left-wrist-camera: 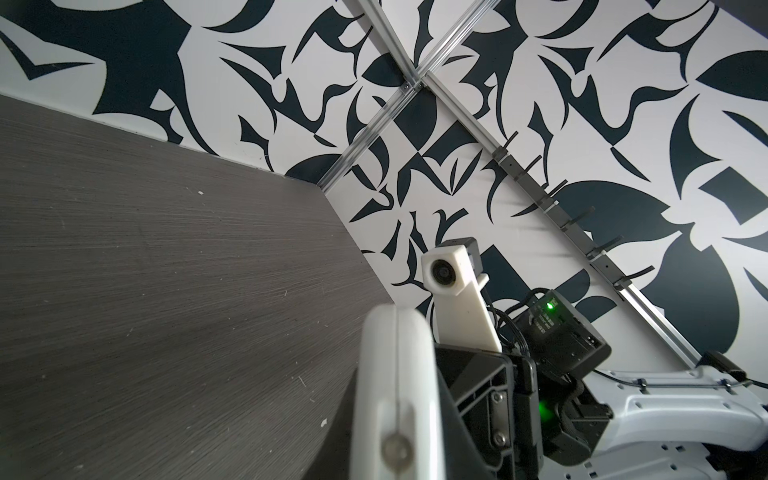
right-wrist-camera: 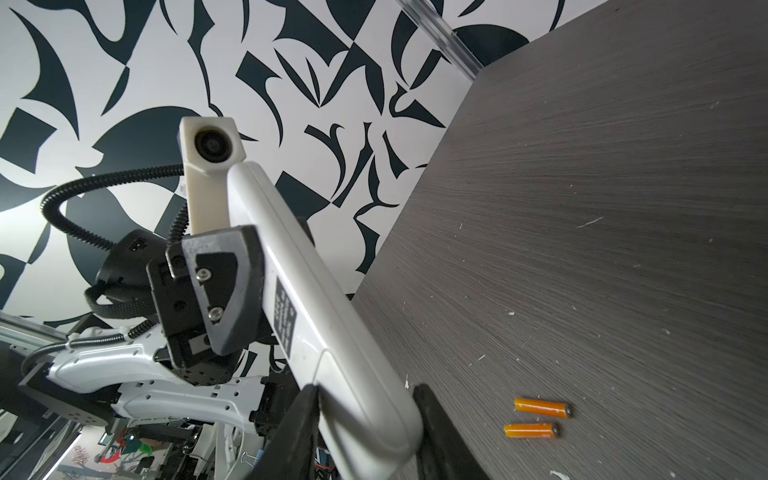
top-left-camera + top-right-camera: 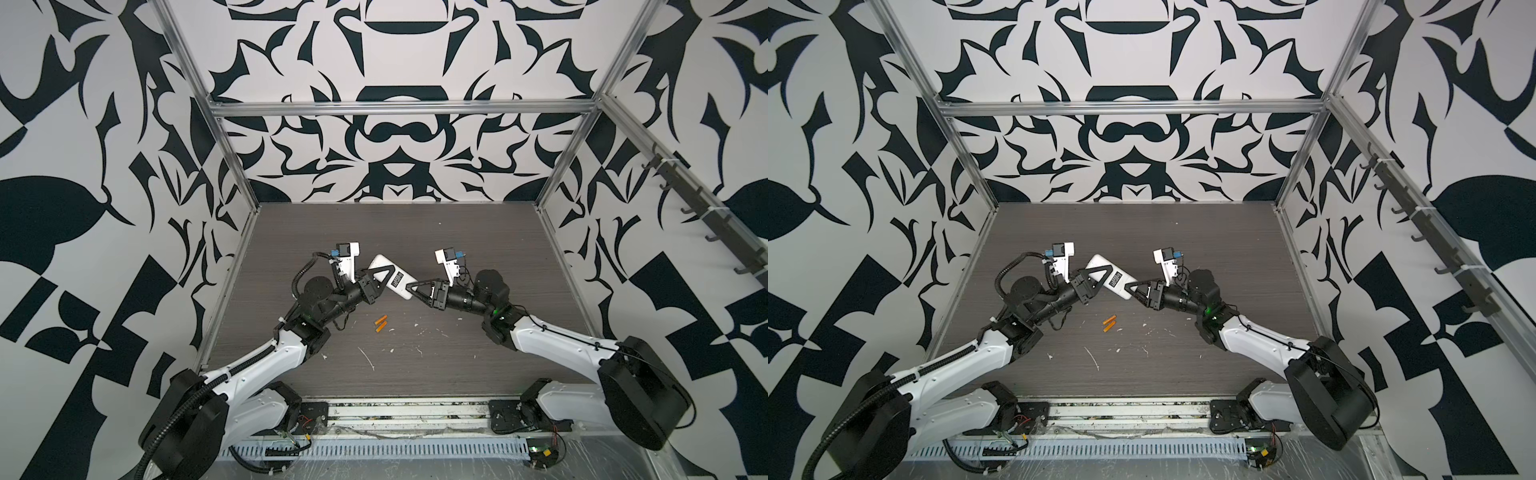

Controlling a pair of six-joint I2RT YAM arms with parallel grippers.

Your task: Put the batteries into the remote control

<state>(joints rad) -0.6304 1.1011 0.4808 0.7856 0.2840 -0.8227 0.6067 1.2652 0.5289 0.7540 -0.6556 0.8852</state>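
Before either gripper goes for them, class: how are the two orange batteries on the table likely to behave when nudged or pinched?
The batteries are smooth slim cylinders lying on their sides, so a nudge across their length would probably roll them. They look rigid, unlikely to bend. Lying close together on the flat table, one may bump the other.

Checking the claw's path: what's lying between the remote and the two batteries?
Bare tabletop, seen in both top views: nothing between the remote and the batteries.
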